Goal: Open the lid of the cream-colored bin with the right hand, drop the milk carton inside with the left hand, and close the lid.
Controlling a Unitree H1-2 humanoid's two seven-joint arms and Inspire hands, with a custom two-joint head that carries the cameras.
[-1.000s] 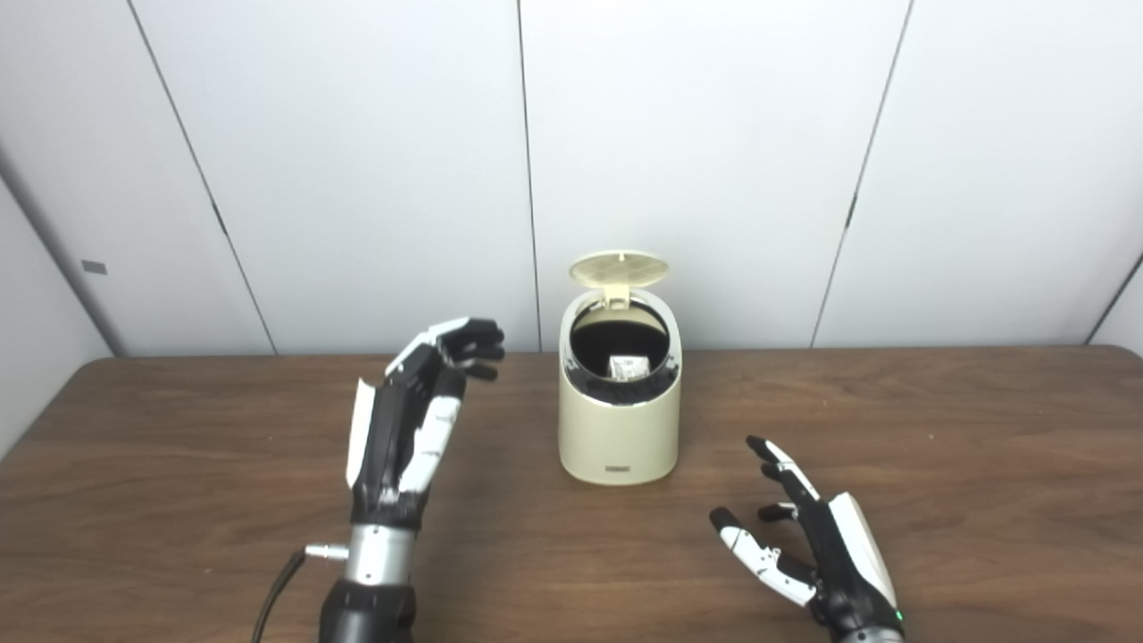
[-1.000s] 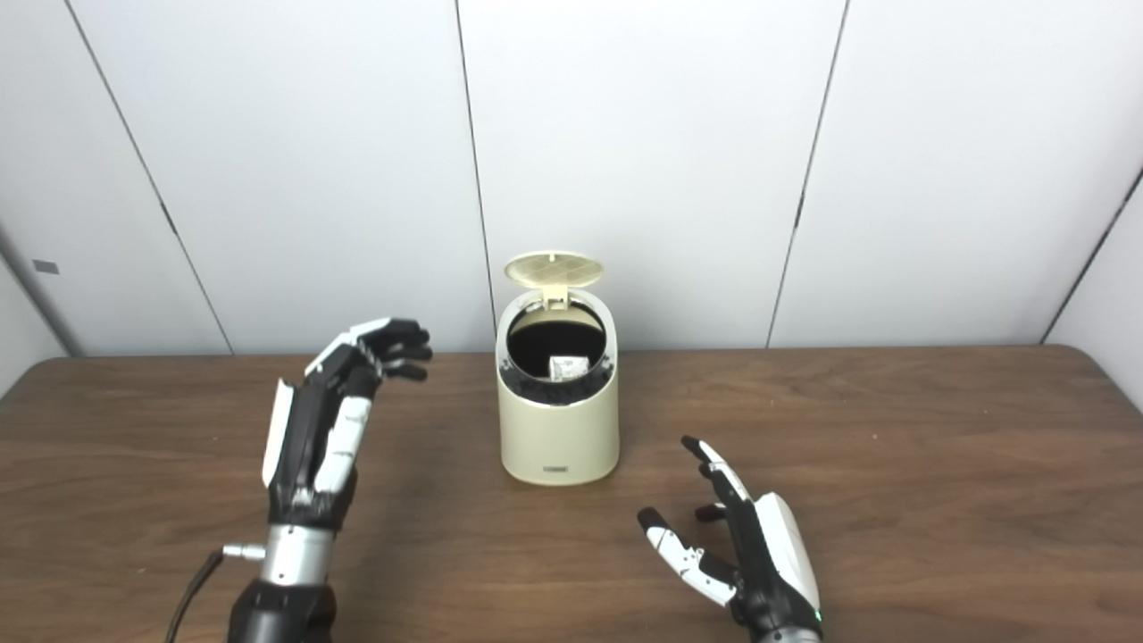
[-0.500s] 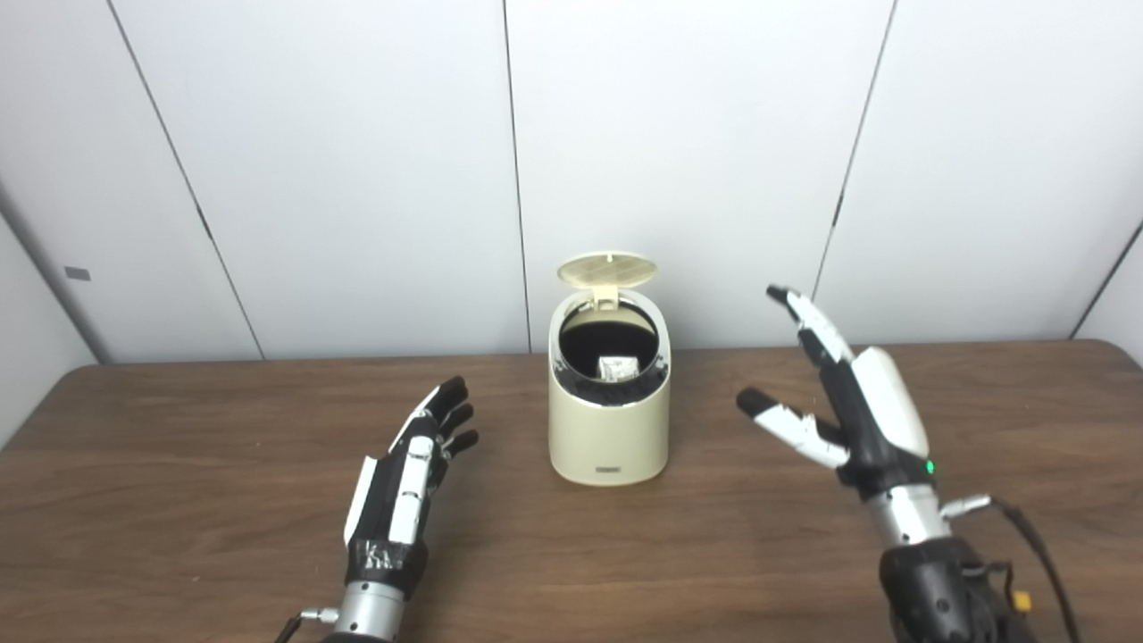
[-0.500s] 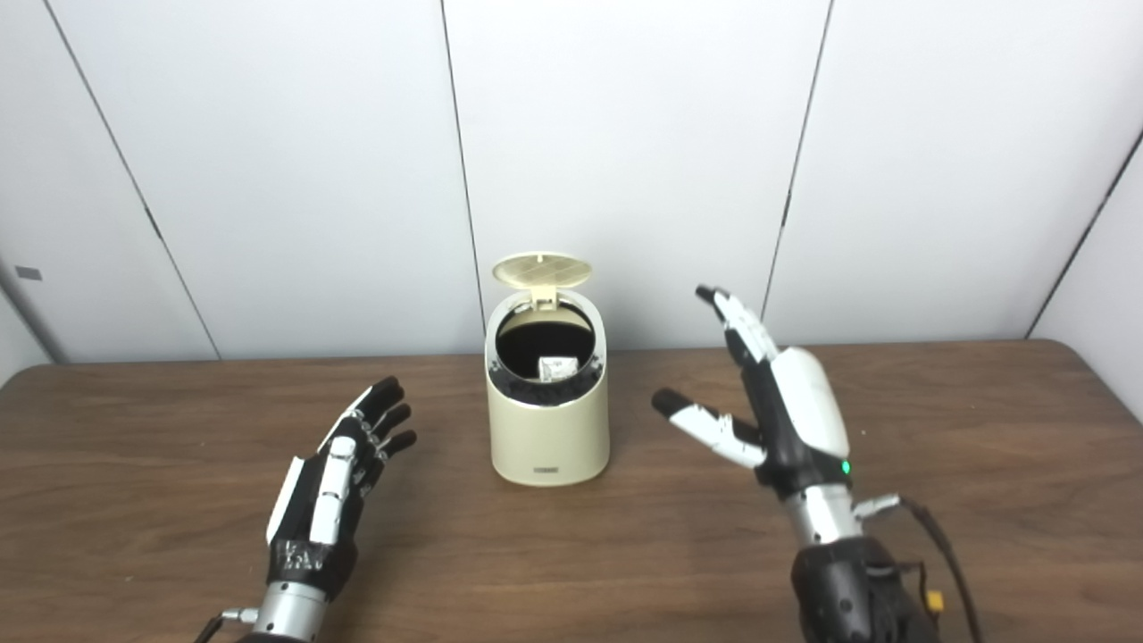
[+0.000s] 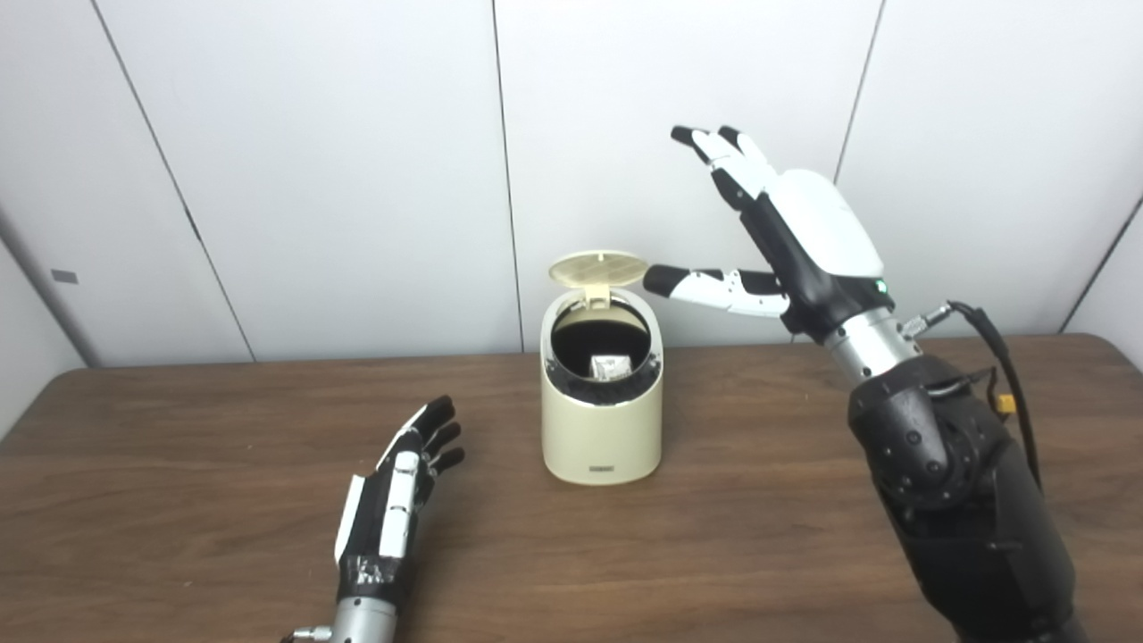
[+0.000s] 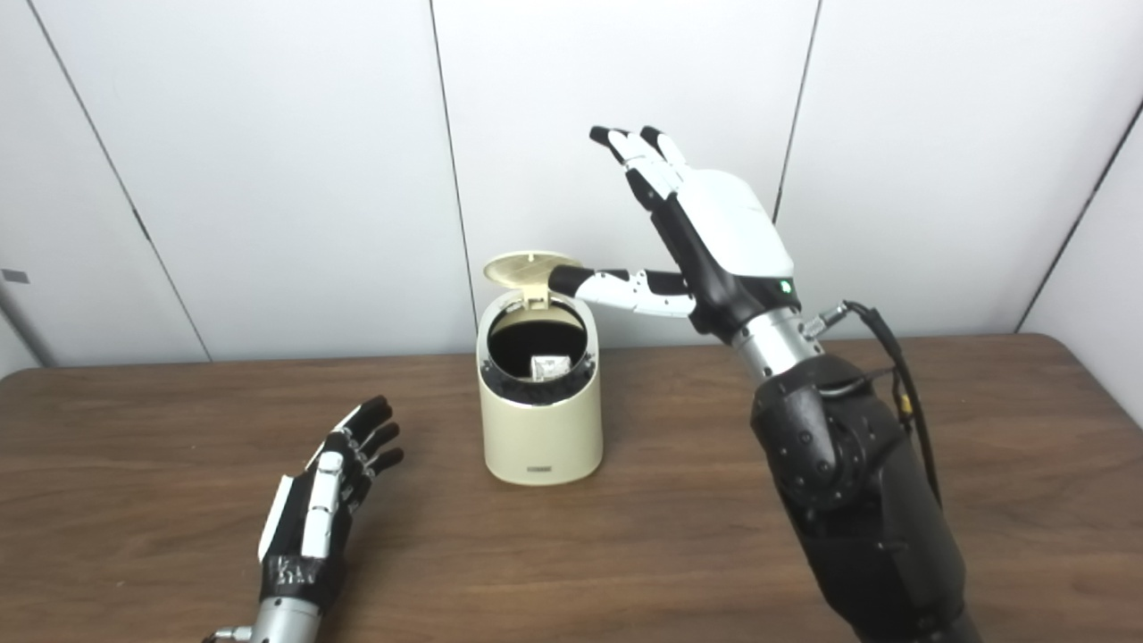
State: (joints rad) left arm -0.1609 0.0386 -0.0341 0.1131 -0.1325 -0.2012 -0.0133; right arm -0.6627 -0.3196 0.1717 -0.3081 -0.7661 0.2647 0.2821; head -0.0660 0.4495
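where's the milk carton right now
The milk carton lies inside the cream-colored bin at table centre, visible through the open top under the raised lid, between both hands.

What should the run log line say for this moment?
stage: close lid pending | bin: lid up | milk carton: inside | right hand: open, raised beside lid | left hand: open, low over table

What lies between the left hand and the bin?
Only bare table between left hand and bin, in both eye views.

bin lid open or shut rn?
Open. The lid stands tipped back on its hinge behind the cream-colored bin, and the dark opening shows the milk carton inside. The right hand is raised beside it.
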